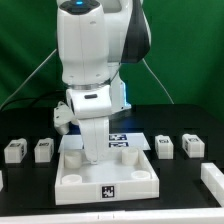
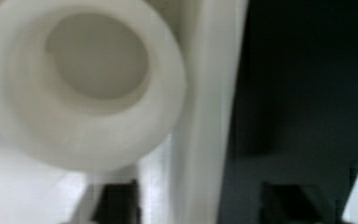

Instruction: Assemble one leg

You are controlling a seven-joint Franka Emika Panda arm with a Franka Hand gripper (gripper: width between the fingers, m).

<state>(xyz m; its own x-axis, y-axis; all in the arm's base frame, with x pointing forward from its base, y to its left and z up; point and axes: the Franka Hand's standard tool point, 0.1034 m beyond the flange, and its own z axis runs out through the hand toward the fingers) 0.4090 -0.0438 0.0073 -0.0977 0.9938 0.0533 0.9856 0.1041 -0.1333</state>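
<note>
Gripper (image 1: pixel 94 155) lowered into the white tray-like piece (image 1: pixel 130 182) at its rear corner on the exterior view's left; it is open, but whether it is closing cannot be told. One leg (image 1: pixel 43 150) stands on the black table (image 1: pixel 30 190) near that corner, a second leg (image 1: pixel 14 150) farther out; two more legs (image 1: pixel 165 146) stand beyond the opposite side. Wrist view: blurred round socket (image 2: pixel 96 60) close up

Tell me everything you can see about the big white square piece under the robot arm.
The square piece looks like white plastic, lying flat on the table, with a raised rim and round sockets at its near corners. A black-and-white marker tag sits on its front wall. The end effector reaches down into it; contact is hidden. The wrist view shows one socket, blurred.
</note>
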